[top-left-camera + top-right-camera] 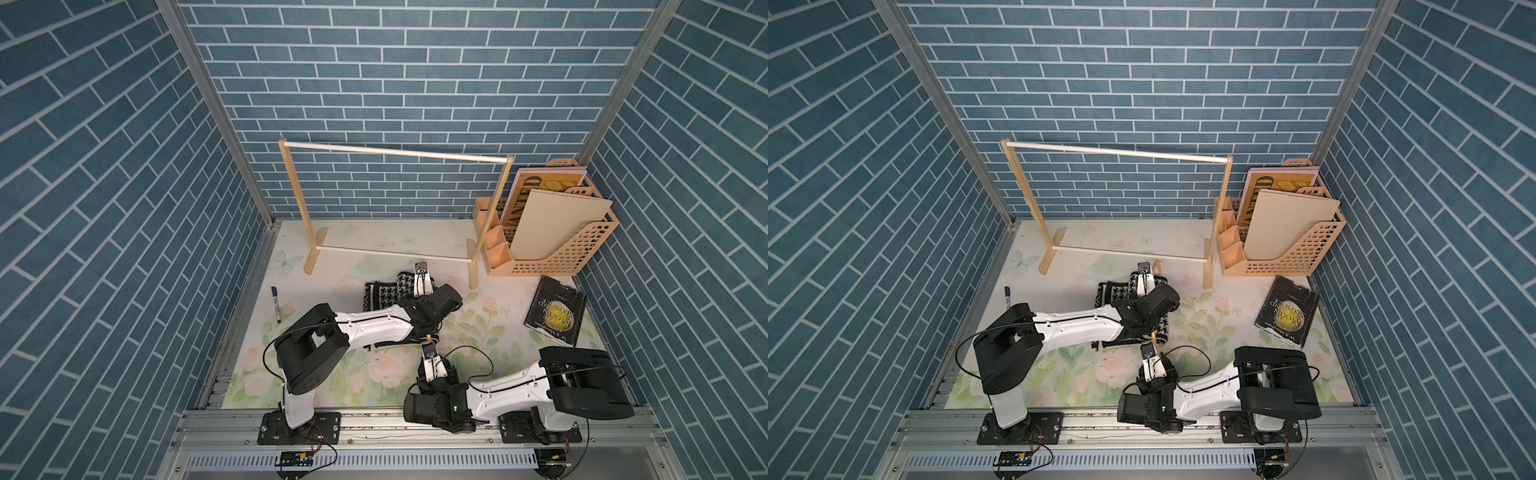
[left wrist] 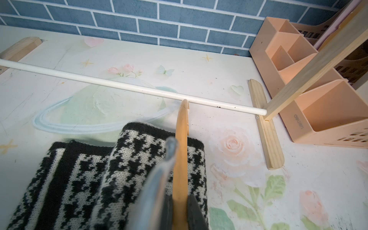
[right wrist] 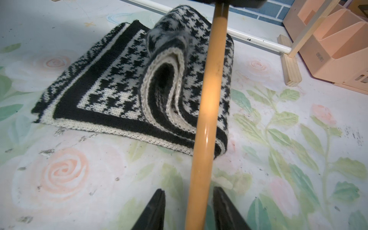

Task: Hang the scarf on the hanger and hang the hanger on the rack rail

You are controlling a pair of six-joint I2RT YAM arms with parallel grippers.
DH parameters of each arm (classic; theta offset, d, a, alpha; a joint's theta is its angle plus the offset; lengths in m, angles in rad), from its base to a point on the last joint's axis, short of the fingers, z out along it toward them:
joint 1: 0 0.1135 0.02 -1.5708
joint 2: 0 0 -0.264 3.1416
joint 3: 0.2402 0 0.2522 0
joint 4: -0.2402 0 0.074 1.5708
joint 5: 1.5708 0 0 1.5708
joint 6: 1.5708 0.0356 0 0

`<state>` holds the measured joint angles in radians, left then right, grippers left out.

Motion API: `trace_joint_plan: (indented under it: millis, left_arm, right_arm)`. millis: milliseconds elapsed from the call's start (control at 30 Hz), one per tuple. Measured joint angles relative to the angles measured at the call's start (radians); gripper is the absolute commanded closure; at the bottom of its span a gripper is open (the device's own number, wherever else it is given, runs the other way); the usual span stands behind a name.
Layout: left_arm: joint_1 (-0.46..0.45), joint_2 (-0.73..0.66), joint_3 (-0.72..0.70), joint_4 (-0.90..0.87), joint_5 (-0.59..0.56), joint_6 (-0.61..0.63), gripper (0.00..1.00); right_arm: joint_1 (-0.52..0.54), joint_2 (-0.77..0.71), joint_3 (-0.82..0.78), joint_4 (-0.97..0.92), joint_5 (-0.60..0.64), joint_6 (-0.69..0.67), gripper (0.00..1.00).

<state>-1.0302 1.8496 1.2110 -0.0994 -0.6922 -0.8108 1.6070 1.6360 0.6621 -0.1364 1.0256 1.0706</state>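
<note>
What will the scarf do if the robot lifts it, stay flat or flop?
Probably flop: the scarf is soft knit, and its folded layers curl and sag. It would likely droop on either side of the hanger. It looks fuzzy, so it's probably not slippery.

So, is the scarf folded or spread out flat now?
Folded. The scarf lies in several layers; the right wrist view shows its stacked edges curling up beside the hanger.
</note>
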Motion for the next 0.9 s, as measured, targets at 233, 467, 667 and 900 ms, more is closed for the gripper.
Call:
trace_joint_plan:
  millis: [233, 467, 667, 900]
  left_arm:
    - [0.000, 0.000, 0.000, -0.001, 0.000, 0.000, 1.00]
    - [0.000, 0.000, 0.000, 0.000, 0.000, 0.003, 1.00]
    - [0.002, 0.003, 0.000, 0.003, 0.000, 0.003, 1.00]
    - [0.002, 0.006, -0.001, 0.006, -0.002, 0.003, 1.00]
  right_arm:
    - [-0.004, 0.001, -0.001, -0.001, 0.008, 0.007, 0.77]
    - [-0.009, 0.014, -0.001, 0.000, 0.019, 0.008, 0.82]
    - [-0.012, 0.021, 0.000, -0.002, 0.027, 0.033, 0.94]
    - [-0.013, 0.035, 0.005, -0.006, 0.037, 0.034, 1.00]
